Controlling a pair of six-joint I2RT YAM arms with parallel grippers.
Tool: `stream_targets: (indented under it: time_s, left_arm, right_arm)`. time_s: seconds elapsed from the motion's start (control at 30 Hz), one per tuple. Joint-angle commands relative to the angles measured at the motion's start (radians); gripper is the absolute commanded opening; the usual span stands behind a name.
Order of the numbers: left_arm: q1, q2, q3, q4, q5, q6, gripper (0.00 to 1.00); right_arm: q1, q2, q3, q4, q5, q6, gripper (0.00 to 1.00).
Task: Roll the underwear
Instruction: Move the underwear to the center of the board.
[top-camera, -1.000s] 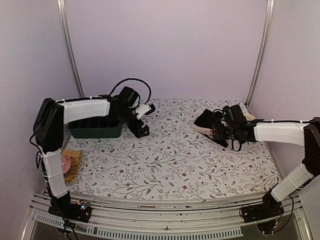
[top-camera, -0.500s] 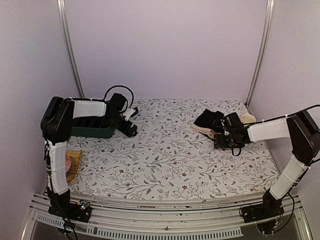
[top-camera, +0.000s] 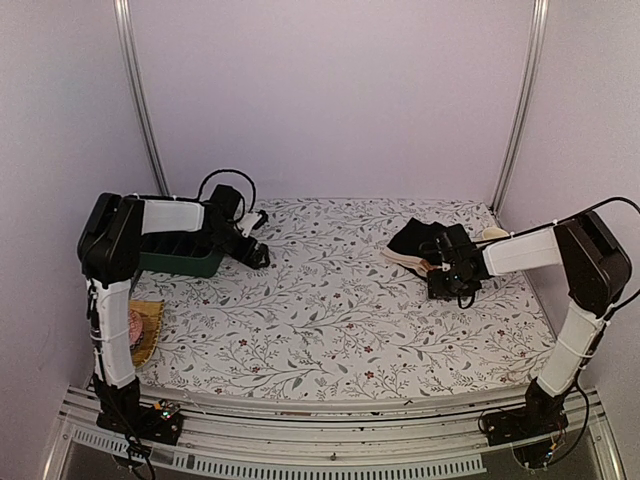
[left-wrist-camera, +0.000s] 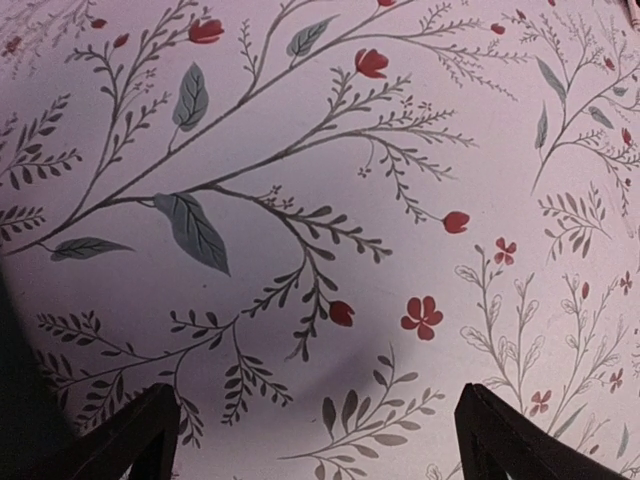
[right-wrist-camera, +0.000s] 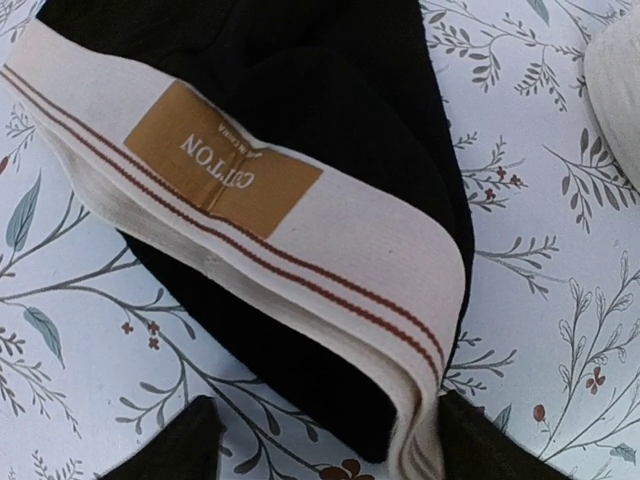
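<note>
Underwear reached: right claw now down at the pile

Underwear (top-camera: 412, 240) lies in a small heap at the far right of the floral tablecloth (top-camera: 330, 320), well apart from the green tray (top-camera: 180, 262) on the left. In the right wrist view the pair is black, with a cream band (right-wrist-camera: 330, 250) and a tan label folded across it.

Changes over the last second:
- The right gripper (top-camera: 446, 268) has dropped low over the near edge of the heap.
- Its jaws stand fairly wide. The fingers (right-wrist-camera: 170, 445) sit on either side of the folded band end, and nothing is pinched yet.
- The left gripper (top-camera: 256, 254) has drawn back toward the tray. In its own view (left-wrist-camera: 320, 440) it is spread fully, over bare cloth only.

Reading: this looks like the pick-up step, with the rolling not begun. The heap is still bunched, not laid flat. A close here would likely catch the band and the black layer beneath together.
</note>
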Motion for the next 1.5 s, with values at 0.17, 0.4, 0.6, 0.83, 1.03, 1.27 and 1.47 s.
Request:
stream_targets:
  time_s: [0.17, 0.4, 0.6, 0.83, 1.03, 1.27, 1.47]
  left_arm:
    - [-0.067, -0.027, -0.028, 0.018, 0.085, -0.035, 0.99]
    - [-0.092, -0.02, -0.034, 0.046, 0.153, -0.074, 0.99]
    - [-0.092, -0.037, -0.059, 0.041, 0.295, -0.061, 0.98]
    - [-0.091, -0.053, -0.042, 0.01, 0.358, -0.028, 0.99]
    - [-0.096, -0.006, 0.021, -0.02, 0.451, 0.0, 0.98]
    - [-0.105, 0.165, 0.303, -0.193, 0.629, 0.093, 0.99]
    - [-0.131, 0.273, 0.457, -0.243, 0.656, 0.082, 0.99]
  right_arm:
    - [0.023, 0.037, 0.081, -0.073, 0.116, -0.026, 0.1]
    - [0.241, 0.087, 0.233, -0.2, 0.417, -0.083, 0.03]
    - [0.465, 0.116, 0.336, -0.291, 0.468, -0.17, 0.02]
    - [0.69, 0.233, 0.408, -0.457, 0.293, -0.054, 0.03]
    - [0.769, 0.282, 0.455, -0.496, 0.155, -0.003, 0.28]
    - [0.754, -0.02, 0.332, -0.392, 0.181, 0.007, 0.9]
    - [0.598, -0.23, 0.157, -0.232, 0.167, 0.023, 0.97]
